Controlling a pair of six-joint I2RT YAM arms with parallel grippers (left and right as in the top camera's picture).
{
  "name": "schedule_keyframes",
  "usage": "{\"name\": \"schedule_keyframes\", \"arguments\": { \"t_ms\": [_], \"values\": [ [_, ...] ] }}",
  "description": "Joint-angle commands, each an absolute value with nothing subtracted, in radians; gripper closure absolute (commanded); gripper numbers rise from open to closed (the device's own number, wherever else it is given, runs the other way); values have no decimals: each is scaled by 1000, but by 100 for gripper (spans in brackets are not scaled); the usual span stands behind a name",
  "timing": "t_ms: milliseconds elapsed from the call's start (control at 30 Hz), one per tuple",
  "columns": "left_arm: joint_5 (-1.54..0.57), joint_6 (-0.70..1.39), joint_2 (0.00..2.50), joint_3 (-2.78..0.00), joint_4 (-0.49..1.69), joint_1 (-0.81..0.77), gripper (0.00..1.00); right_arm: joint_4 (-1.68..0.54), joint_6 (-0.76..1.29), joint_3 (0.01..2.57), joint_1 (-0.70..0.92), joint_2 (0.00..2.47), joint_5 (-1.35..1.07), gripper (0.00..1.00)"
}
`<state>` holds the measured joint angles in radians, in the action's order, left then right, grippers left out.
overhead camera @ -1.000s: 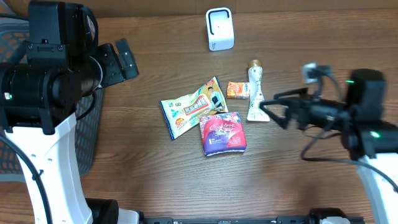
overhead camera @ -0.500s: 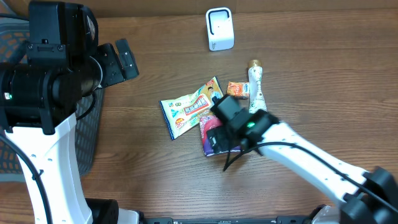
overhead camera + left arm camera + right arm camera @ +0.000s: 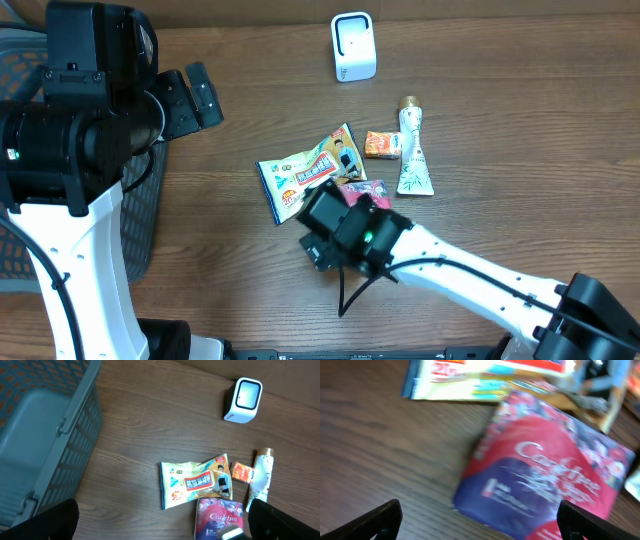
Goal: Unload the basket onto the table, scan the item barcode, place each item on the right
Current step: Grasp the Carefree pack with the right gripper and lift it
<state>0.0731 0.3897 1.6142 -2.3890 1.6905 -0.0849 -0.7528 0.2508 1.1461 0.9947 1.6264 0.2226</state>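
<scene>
1. Right gripper [image 3: 480, 522] hovers low over the purple pack [image 3: 545, 480], jaws spread wide, nothing held.
2. Pack lies flat on the table [image 3: 500, 70], just beside the snack bag [image 3: 195, 482].
3. Left gripper [image 3: 160, 525] up high, jaws spread, empty.

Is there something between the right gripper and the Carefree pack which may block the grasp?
Nothing visible does. The right gripper is open and faces the Carefree pack directly, with the snack bag beside it. The snack bag lies at the pack's far edge only.
</scene>
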Motion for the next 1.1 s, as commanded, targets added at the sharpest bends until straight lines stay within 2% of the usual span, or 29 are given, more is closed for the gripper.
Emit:
{"name": "schedule_keyframes", "arguments": {
  "t_ms": [0,267,500,533,567,667,833,967,1067],
  "values": [
    [85,381,1616,-2391,1689,-84,0,-735,183,1174,1042,1658,299,0],
    [85,381,1616,-2391,1689,-84,0,-746,181,1174,1060,1813,437,0],
    [86,381,1616,-2391,1689,-84,0,-754,236,1174,1060,1843,520,2],
    [86,381,1616,-2391,1689,-84,0,-762,243,1174,1060,1843,535,9],
    [86,381,1616,-2391,1689,-84,0,-775,264,1174,1060,1843,559,21],
    [86,381,1616,-2391,1689,-84,0,-798,303,1174,1059,1843,594,47],
    [86,381,1616,-2391,1689,-84,0,-861,354,1223,1059,1843,593,71],
    [86,381,1616,-2391,1689,-84,0,-974,398,1344,1058,1843,583,80],
    [86,381,1616,-2391,1689,-84,0,-1065,398,1471,1047,1842,566,96]
  ]
}}
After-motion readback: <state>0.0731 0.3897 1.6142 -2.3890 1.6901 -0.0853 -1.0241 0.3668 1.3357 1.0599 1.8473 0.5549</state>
